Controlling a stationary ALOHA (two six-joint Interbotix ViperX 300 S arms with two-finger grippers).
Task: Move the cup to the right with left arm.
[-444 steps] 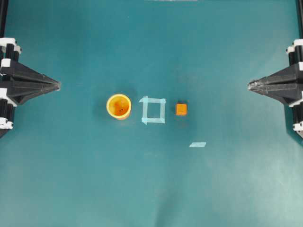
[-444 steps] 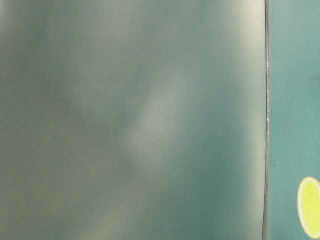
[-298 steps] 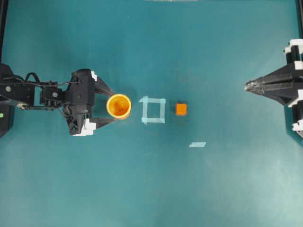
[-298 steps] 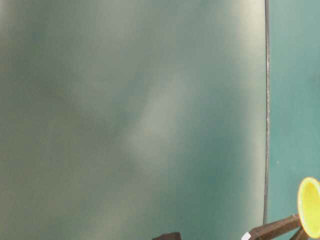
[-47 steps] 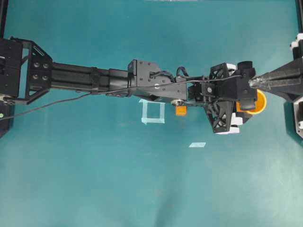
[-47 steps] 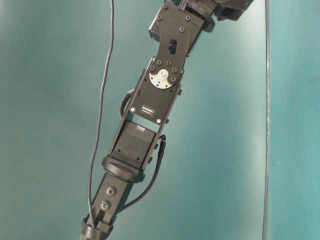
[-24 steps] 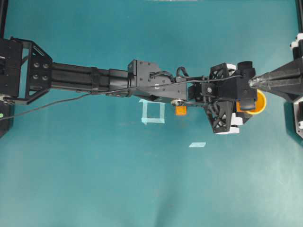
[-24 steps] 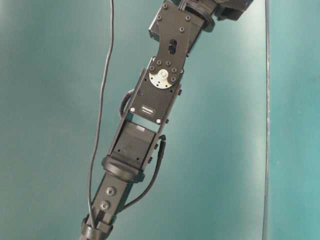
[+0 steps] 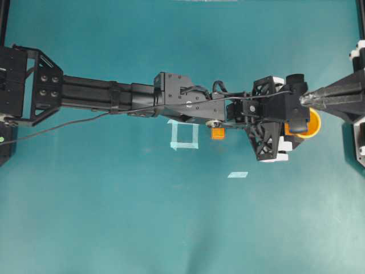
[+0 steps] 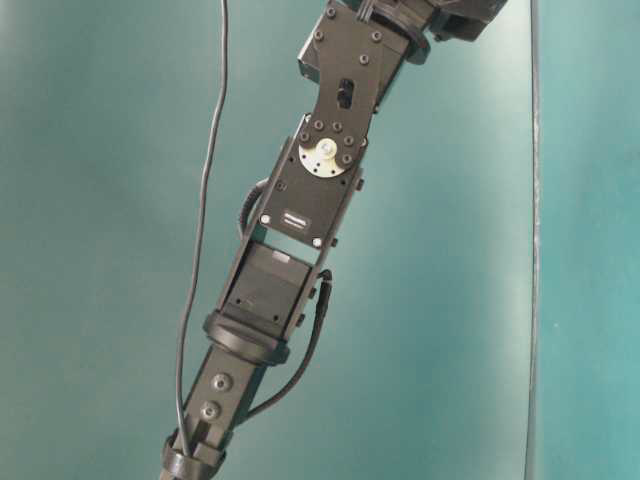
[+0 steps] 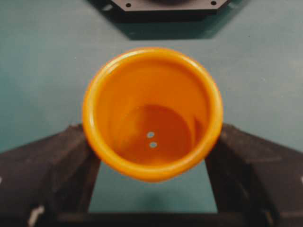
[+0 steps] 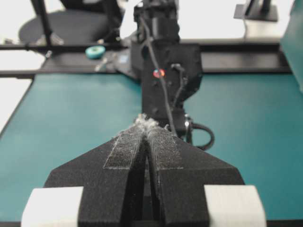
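**Cup at the far right, held in my left hand**

The cup (image 11: 152,113) sat upright between the two fingers (image 11: 49,165) of my left hand (image 9: 293,123), one black pad pressed against each side of its wall. So the hand was gripping the cup, jaws held wide by it. From overhead the cup (image 9: 311,123) showed only as an orange crescent at the far right of the teal surface (image 9: 171,228), well past the tape square (image 9: 184,134) and the small orange cube (image 9: 217,133). It was just in front of the right hand (image 9: 302,100), whose jaws were shut with their pads pressed together in its own wrist view, holding nothing.

I judged the carry as good as done; what remained was the release. To do that well I would open the fingers evenly so neither pad dragged the rim. Then I would back the left arm (image 9: 114,97) straight out to the left, keeping clear of the cube underneath it.

I could not tell whether the cup's base was resting on the surface or hanging just above it. The wrist hid most of the cup overhead, and the table-level view showed only arm segments and cable.
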